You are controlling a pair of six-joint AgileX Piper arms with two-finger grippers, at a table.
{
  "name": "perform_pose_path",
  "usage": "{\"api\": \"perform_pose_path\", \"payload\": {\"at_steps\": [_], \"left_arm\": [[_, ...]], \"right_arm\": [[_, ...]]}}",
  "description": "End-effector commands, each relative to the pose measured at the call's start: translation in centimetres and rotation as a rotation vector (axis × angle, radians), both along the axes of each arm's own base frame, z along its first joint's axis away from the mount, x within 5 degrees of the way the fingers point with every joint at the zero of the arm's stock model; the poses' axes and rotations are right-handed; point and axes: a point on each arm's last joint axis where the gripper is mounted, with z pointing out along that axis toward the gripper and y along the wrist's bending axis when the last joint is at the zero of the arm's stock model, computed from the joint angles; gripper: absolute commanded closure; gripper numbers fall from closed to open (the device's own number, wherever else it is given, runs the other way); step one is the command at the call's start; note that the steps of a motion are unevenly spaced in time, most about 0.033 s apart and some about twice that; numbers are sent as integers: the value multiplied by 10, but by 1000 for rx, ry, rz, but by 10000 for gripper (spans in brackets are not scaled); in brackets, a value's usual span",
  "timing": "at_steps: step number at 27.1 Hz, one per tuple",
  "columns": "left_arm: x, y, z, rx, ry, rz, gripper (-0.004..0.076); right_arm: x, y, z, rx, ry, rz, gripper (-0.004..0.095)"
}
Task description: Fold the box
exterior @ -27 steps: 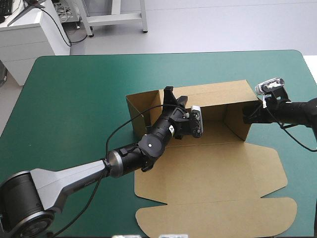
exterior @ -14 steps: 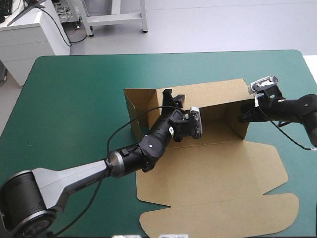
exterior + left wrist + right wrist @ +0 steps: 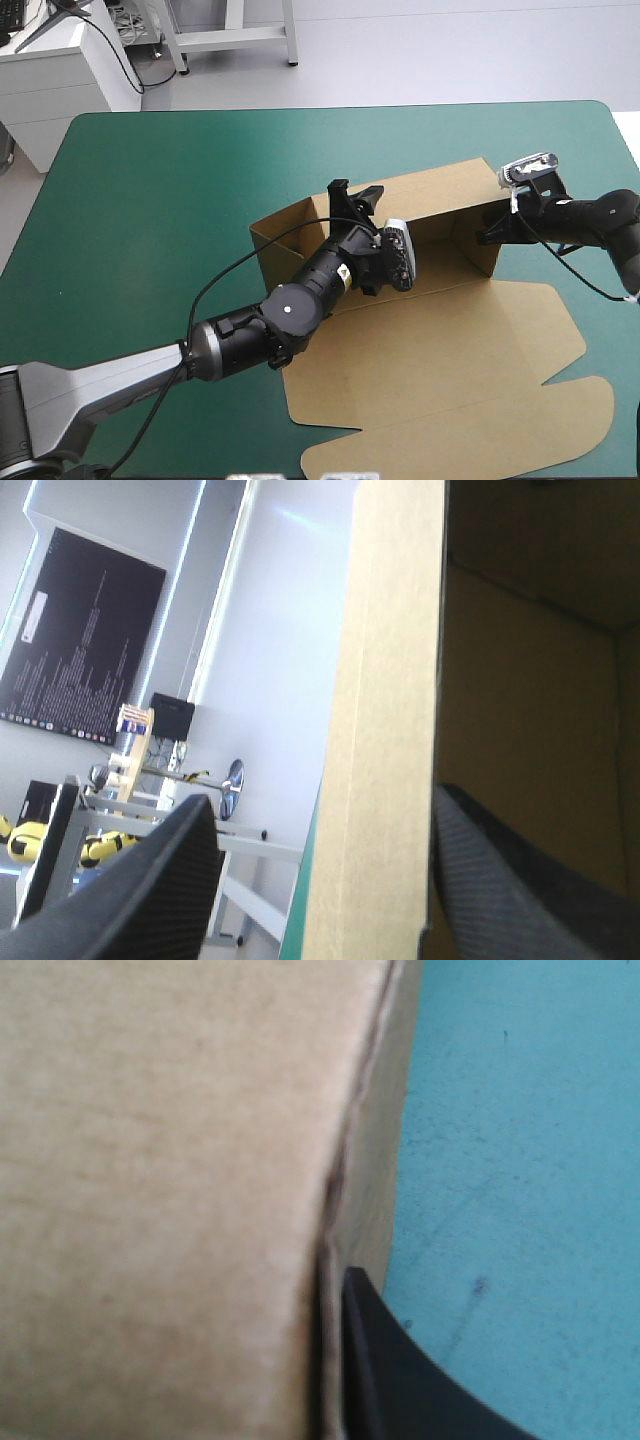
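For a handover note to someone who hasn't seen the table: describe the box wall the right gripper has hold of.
On the teal-green table stands the brown box, half raised, its lid flat toward the near edge. The wall is the short upright end on the right, pinched by the right gripper; its neighbours run longer or lie flat.

Bench (image 3: 150,200): wide, filling most of the high view; its far edge runs straight across, and its left and right edges slant outward toward the near side.
Cover (image 3: 470,140): teal-green, lying smooth and flat over the bench top, one even colour.
Corners: rounded at far left and far right.
Cover in the right wrist view (image 3: 520,1140): a bare teal-green stretch with a few small dark specks.
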Motion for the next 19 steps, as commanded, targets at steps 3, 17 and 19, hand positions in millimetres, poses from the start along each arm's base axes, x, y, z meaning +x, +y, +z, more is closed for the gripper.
{"api": "perform_pose_path", "payload": {"at_steps": [3, 17, 19], "left_arm": [[-46, 10, 63, -166, -94, -85, 381], [-9, 138, 127, -386, -204, 426, 729], [8, 162, 124, -435, -148, 517, 729]], "right_arm": [[-5, 13, 9, 85, 106, 53, 904], [-10, 72, 64, 39, 283, -30, 905], [-11, 75, 76, 28, 287, -53, 905]]}}
